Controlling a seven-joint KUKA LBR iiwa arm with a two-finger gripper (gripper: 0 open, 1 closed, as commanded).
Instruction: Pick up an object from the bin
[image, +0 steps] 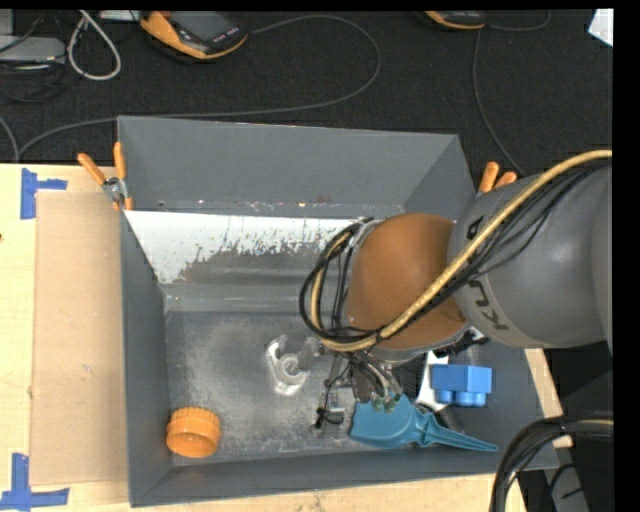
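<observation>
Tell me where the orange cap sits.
In the camera view, the orange cap lies alone in the lower-left corner of the bin, well to the left of the clear piece.

- This looks like a robotics lab or test workshop rather than a home or a shop.
- A big grey industrial robot arm (545, 265) reaches in from the right. It has a brown-orange cover (400, 265) at its wrist and looped cables (312, 290) strapped along it.
- Under the arm sits a plain grey metal bin (290, 165) with sloping walls and a scuffed, scratched floor.
- In the bin lie unrelated odds and ends: an orange cap (192, 432), a blue block (462, 385), a blue funnel-shaped piece (415, 428) and a clear plastic part (285, 366).
- Behind the bin, loose cords (95, 77) trail across a dark floor, near an orange-and-black device (195, 35).
</observation>
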